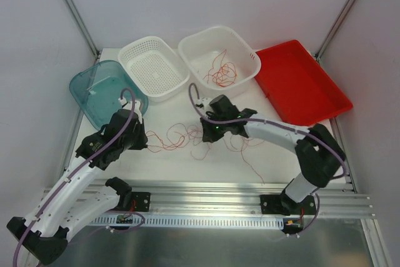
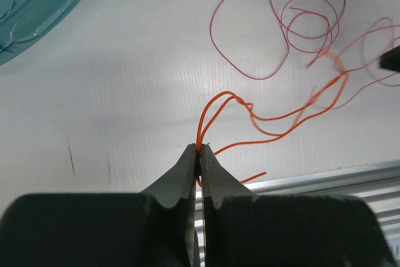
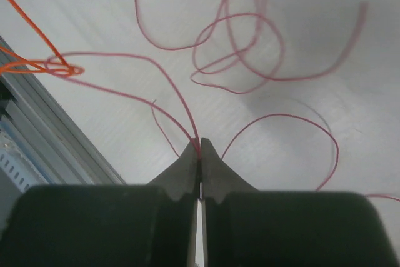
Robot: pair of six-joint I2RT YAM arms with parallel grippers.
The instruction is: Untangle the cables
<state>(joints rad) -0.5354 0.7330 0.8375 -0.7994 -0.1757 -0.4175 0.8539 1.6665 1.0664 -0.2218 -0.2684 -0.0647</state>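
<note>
- Two pinches are in place: the left gripper point(image 2: 199, 149) is pressed together on an orange loop of the cables point(image 1: 176, 137), and the right gripper point(image 3: 199, 143) is clamped at its tips on a paler red strand.
- The tangle is spread on the table point(image 1: 162, 167) between the two grippers, with loose ends trailing toward the right arm's side. More strands are seen in the white tub point(image 1: 219, 30) behind (these are touched by neither gripper).
- In the left wrist view a small knot is seen just beyond the pinched loop, where orange runs cross and lead off to the right.
- The step in hand is judged to be a pull-apart. The grippers are best drawn away from each other slowly and low over the table, so that the crossing is opened rather than cinched.
- Tension should be watched at the knot. If it tightens, the pull is best eased and one strand regripped nearer the crossing.
- A slip is likely, since the strands are far thinner than the fingers and are held only at the tips.
</note>
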